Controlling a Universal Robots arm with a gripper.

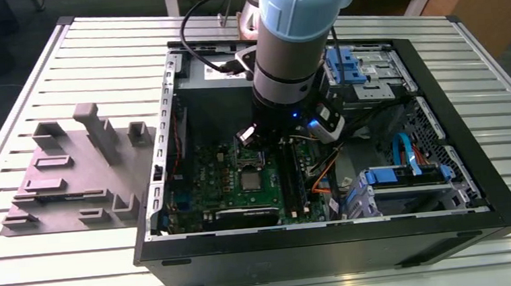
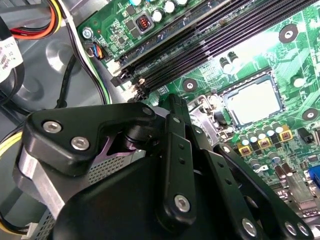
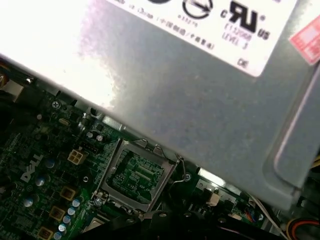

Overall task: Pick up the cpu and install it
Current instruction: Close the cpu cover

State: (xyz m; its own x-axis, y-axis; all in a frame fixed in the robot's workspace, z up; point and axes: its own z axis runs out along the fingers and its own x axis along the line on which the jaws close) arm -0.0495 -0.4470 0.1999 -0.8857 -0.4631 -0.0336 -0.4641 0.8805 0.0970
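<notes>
Clearly, we have an open case [image 1: 335, 249] lying on its side on the slatted worktop [image 1: 66, 264], and the arm [image 1: 289, 39] reaches down into the case from above. The gripper [image 2: 180, 145] hangs inside the case, low over the green board [image 1: 209, 180]. In the second wrist view its black links take up the foreground. The gripper is fully shut, but we cannot tell whether it has hold of anything.

The cpu [image 2: 254, 102] lies flat inside the case, seated in the socket [image 2: 226, 100] on the board, its pale silvery top facing up. It is near the gripper's links but apart from them. In the exterior view the cpu [image 1: 252, 181] shows as a small grey square just beside the arm's lower end.

Long dark slots [image 2: 210, 40] run across the board inside the case, close beside the socket. In the first wrist view we see a metal frame [image 3: 110, 167] on the board, with green circuitry showing through its opening, and a large grey box [image 3: 200, 115] against it. Blue brackets [image 1: 343, 62] sit in the case's far bays.

Outside the case, on the exterior view's left, a grey tray [image 1: 69, 176] with upright blocks rests on the worktop.
</notes>
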